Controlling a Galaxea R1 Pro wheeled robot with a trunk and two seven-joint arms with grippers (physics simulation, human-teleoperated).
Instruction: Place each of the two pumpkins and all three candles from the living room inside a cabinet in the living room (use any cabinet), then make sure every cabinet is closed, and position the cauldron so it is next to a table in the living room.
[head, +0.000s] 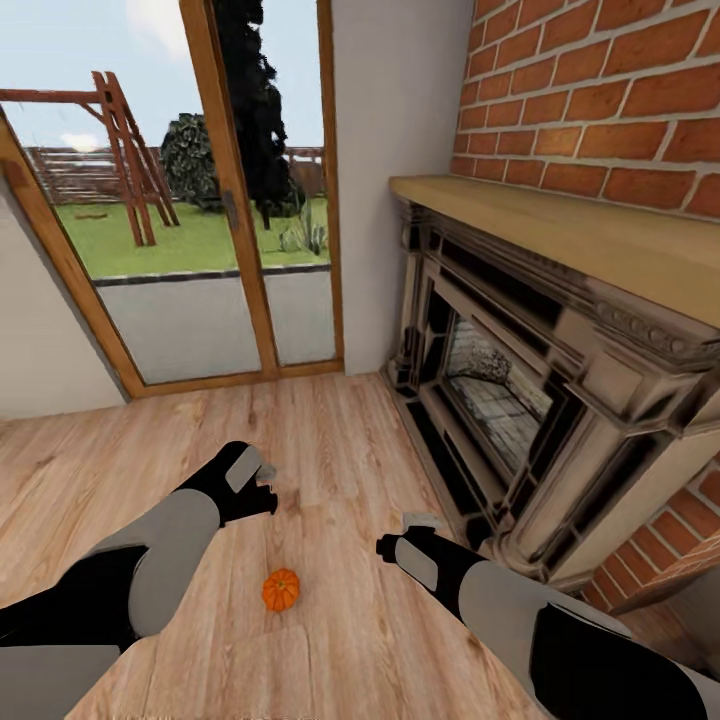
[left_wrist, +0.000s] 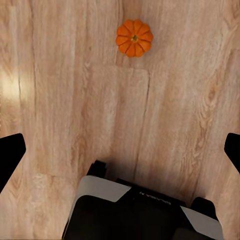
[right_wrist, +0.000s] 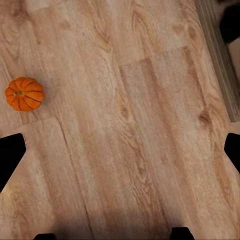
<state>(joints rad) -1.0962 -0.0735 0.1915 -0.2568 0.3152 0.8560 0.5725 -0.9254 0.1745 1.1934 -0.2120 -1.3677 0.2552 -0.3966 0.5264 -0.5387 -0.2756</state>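
1 pumpkin sits alone on the plank floor, low in the head frame and a little left of centre, upright with its stem up. Both arms reach out over the boards on either side of it, and neither touches it.

The left end effector hangs above and just left of the pumpkin in the head view — nothing in it. From the left wrist camera the pumpkin shows near the top of the frame, right of centre, with the 2 dark fingertips at the far left and right edges, spread wide over bare floor.

The right end effector sits to the pumpkin's right in the head view, apart from it, empty too. Its wrist camera catches the pumpkin at the left edge, upper half, and the fingertips again stand wide at both frame edges — open, gripping nothing. A dark strip of the fireplace base runs down the upper right of that view.

Filling the right side of the head frame is the ornate fireplace with its wooden mantel, red brick above it. At upper left, the wood-framed glass doors show lawn and a wooden swing frame outside.
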